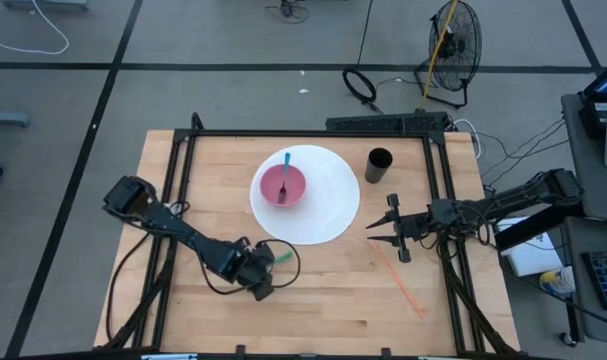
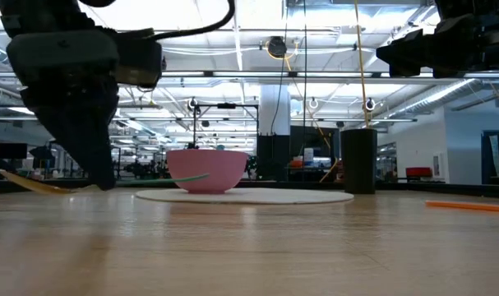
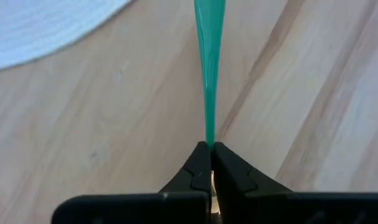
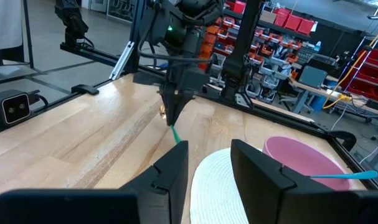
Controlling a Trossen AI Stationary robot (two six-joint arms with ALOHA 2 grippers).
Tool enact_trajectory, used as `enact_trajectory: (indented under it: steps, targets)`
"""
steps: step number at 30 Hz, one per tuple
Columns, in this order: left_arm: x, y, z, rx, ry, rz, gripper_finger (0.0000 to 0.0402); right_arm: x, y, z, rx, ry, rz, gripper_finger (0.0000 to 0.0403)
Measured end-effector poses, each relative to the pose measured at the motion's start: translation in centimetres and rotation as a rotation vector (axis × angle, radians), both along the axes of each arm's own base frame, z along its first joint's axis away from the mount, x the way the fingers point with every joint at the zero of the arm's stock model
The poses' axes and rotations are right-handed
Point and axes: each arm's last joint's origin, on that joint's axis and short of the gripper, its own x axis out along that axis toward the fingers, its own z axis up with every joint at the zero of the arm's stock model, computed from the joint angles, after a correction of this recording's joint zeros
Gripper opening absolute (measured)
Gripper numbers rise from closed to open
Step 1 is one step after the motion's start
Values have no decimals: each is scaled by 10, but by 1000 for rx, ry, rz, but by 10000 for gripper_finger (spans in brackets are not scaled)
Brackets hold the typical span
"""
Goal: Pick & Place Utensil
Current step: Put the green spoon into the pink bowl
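The left gripper point(image 1: 266, 272), low near the table's point(image 1: 313, 290) front edge, is clamped on the end of a green utensil point(image 1: 281, 258) held just above the table, its long axis pointing away from the fingers toward the white plate point(image 1: 333, 205). The plate carries a pink bowl point(image 1: 282, 185). A black cup point(image 1: 379, 165) stands beyond. The right gripper point(image 1: 390, 232) hangs with jaws apart near the right edge.

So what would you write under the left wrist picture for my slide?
The left tool shut on a green utensil, above the wooden table near the white mat.
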Motion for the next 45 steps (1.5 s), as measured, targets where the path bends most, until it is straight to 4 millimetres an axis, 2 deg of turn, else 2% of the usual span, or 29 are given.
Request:
enact_trajectory:
  steps: [15,28,37,45]
  targets:
    - [2,3,14,213,-182,75,0,0,0,0,0,0,0,116]
    - [2,13,45,535,-449,190,0,0,0,0,0,0,0,116]
    - [9,36,58,696,-516,320,0,0,0,0,0,0,0,116]
    - [24,64,61,714,-500,379,1,0,0,0,0,0,0,116]
